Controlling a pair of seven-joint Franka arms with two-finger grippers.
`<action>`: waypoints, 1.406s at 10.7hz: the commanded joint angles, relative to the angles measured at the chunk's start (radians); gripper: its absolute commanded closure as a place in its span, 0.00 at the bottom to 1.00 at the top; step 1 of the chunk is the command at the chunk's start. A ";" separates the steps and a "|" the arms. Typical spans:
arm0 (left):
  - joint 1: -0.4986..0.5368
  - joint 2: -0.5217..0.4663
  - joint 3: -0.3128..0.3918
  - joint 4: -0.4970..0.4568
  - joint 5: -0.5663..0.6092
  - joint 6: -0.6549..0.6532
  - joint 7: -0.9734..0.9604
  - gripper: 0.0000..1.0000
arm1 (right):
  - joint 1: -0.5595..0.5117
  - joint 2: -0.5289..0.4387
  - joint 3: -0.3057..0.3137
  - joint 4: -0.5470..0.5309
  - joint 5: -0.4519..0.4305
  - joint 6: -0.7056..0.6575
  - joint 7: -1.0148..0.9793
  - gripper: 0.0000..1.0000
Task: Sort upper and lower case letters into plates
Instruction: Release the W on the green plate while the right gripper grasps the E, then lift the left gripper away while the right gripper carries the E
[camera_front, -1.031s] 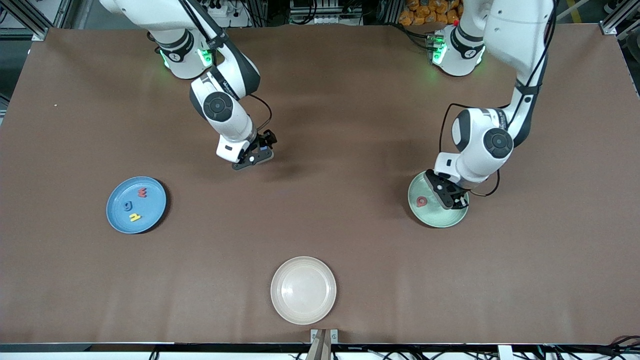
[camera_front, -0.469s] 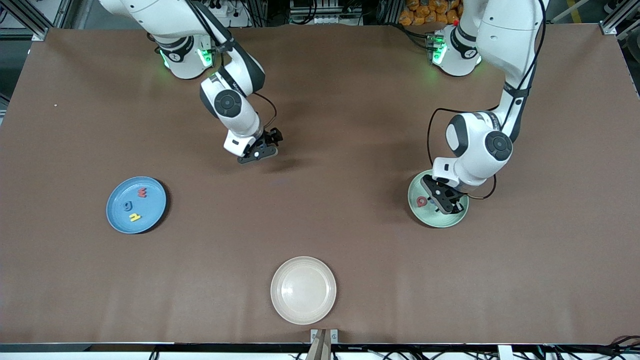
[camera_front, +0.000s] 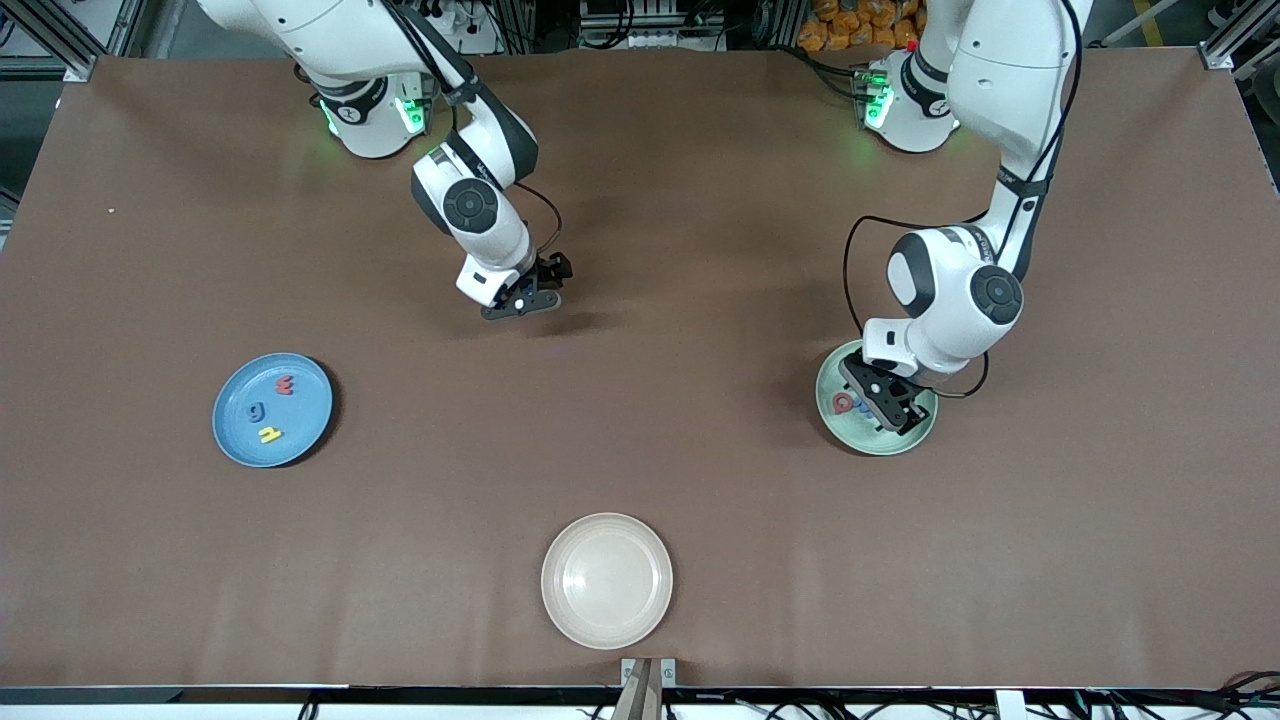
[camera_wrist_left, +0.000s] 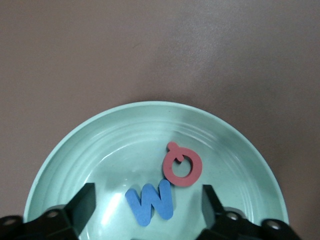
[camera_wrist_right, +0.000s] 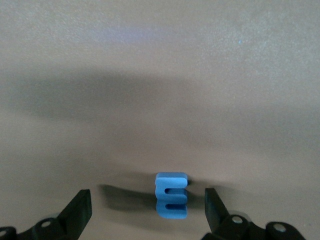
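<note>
Front view: a brown counter holds a cream plate at 6 o'clock, a blue plate with three letters at 9 o'clock, and a mint plate at 3 o'clock. Over the mint plate, the left gripper has its jaws apart, a blue W lying between them, touching a red Q. The right gripper has its jaws apart either side of a blue m on the counter.
</note>
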 joint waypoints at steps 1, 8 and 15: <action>0.005 -0.016 0.001 0.007 -0.030 -0.018 -0.003 0.00 | 0.010 -0.017 -0.001 -0.025 -0.011 0.016 0.040 0.00; 0.159 -0.248 0.024 0.048 0.074 -0.345 -0.344 0.00 | 0.004 -0.018 -0.001 -0.037 -0.066 0.019 0.048 1.00; 0.494 -0.433 -0.382 0.364 0.587 -0.796 -1.432 0.00 | -0.039 -0.077 -0.022 -0.030 -0.066 0.013 0.046 1.00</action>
